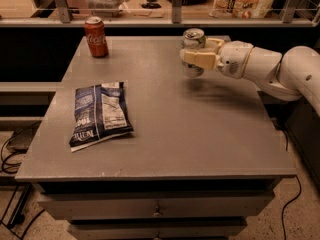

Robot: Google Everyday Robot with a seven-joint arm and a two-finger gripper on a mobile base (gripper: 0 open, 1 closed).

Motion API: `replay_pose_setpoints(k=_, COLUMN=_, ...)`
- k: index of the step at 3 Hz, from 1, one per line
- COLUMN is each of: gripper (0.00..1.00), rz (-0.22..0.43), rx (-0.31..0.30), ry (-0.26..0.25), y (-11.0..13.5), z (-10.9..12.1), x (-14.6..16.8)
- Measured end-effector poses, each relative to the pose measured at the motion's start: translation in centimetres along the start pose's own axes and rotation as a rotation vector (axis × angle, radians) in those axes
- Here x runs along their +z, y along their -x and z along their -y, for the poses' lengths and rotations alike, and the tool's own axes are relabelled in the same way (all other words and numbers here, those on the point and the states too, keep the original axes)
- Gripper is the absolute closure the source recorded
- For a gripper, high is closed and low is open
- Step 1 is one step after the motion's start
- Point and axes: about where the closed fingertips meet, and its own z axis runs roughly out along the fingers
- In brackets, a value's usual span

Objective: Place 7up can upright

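The 7up can (192,40) is a silvery can held upright in my gripper (196,54) over the far right part of the grey table (200,134). Its base is a little above the tabletop, not touching it. The gripper's cream fingers (200,60) are opening around the can's middle, and the white arm reaches in from the right. The can's lettering is hidden by the fingers.
A red Coca-Cola can (96,36) stands upright at the far left corner. A dark blue chip bag (99,114) lies flat on the left half. A railing and shelf with packages run behind the table. Drawers sit below the front edge.
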Motion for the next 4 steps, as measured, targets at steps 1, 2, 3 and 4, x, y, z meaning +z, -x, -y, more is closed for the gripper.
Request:
replay_pose_setpoints(k=1, gripper=0.36, rz=-0.011, rx=0.020, ry=0.015, y=-1.0, z=-0.7, x=0.6)
replay_pose_setpoints(k=2, gripper=0.13, rz=-0.014, rx=0.049, ry=0.023, y=-1.9, z=-1.5, x=1.1)
replay_pose_setpoints(k=3, gripper=0.00, rz=-0.022, rx=0.089, ry=0.008, y=-3.1, z=-2.3, x=0.7)
replay_pose_setpoints(k=4, gripper=0.00, rz=-0.022, rx=0.089, ry=0.008, y=-3.1, z=-2.3, x=0.7)
